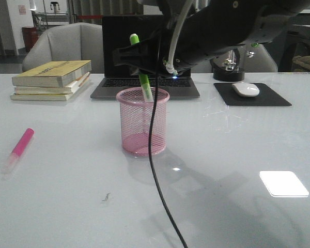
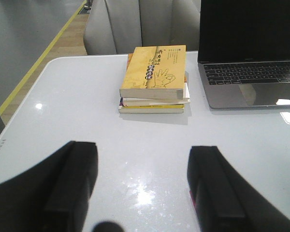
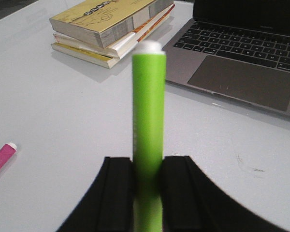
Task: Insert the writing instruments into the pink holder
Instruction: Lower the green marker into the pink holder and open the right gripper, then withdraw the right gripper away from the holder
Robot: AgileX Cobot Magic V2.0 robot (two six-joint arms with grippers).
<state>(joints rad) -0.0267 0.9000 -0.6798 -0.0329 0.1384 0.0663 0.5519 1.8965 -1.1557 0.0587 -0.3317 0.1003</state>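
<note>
Holder before laptop; books left, mouse right.

Print and a hand drawing are seen on the top yellow book's cover, but no text can be read.

Table: glossy white, smooth. Holder: pink wire mesh. Green marker: smooth plastic. Books: paper. Mouse pad: matt blk.

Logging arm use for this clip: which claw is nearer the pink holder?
The right. The right claw sits directly above the pink holder, gripping the green marker that dips into it. The left claw is off over bare table near the books.
</note>
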